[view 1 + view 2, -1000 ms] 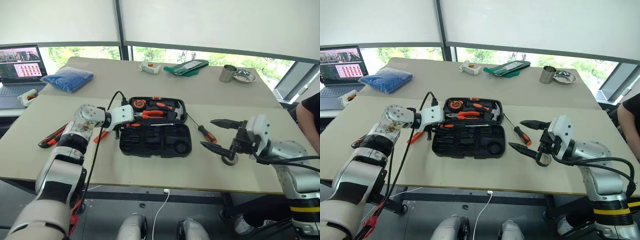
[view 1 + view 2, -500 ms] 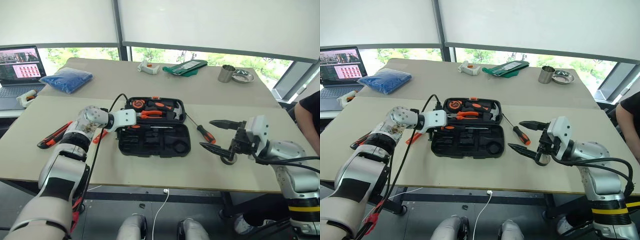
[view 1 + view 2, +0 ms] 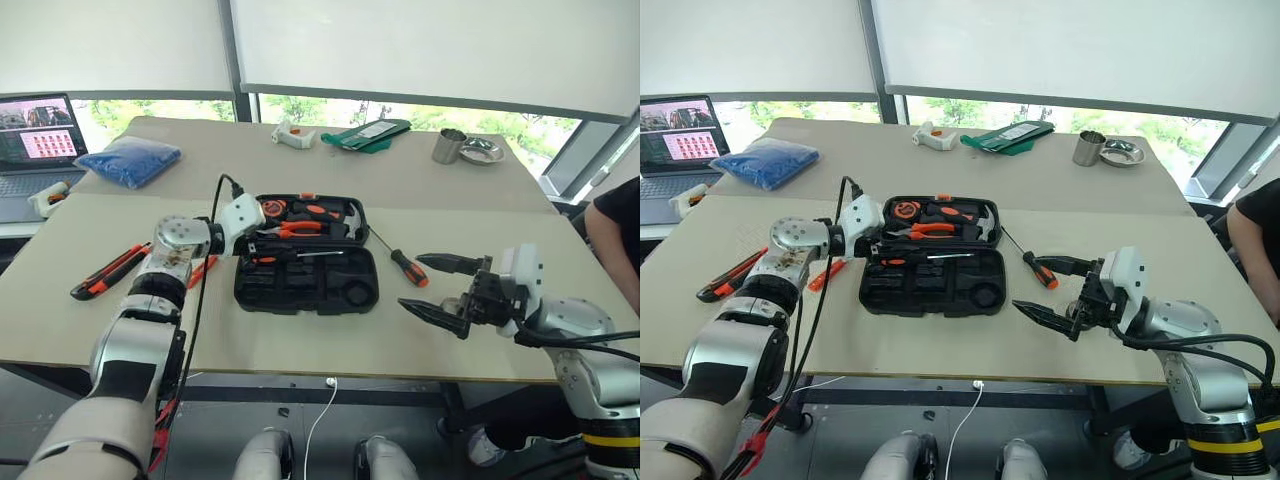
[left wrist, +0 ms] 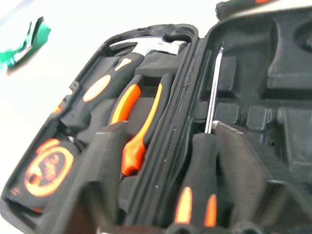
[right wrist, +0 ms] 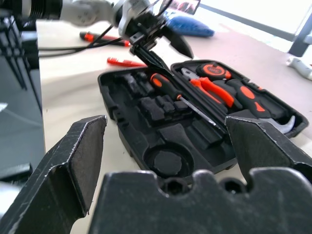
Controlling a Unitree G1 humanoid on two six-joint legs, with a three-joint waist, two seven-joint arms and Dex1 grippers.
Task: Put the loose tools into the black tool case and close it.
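One screwdriver [image 4: 197, 195] lies between our left hand [image 3: 252, 222] fingers inside open tool case [image 3: 307, 283], grip uncertain; second [image 3: 408, 268] beside wide-open right hand [image 3: 438, 287]; light, rigid, take ribbed handle

open laptop [image 3: 38, 130] on the light surface [image 3: 300, 330]: cut off by frame edge. black-and-orange-handled screwdriver [image 4: 197, 195]: handle end cut off in left wrist view. person's dark sleeve [image 3: 615, 225]: partly out of frame.
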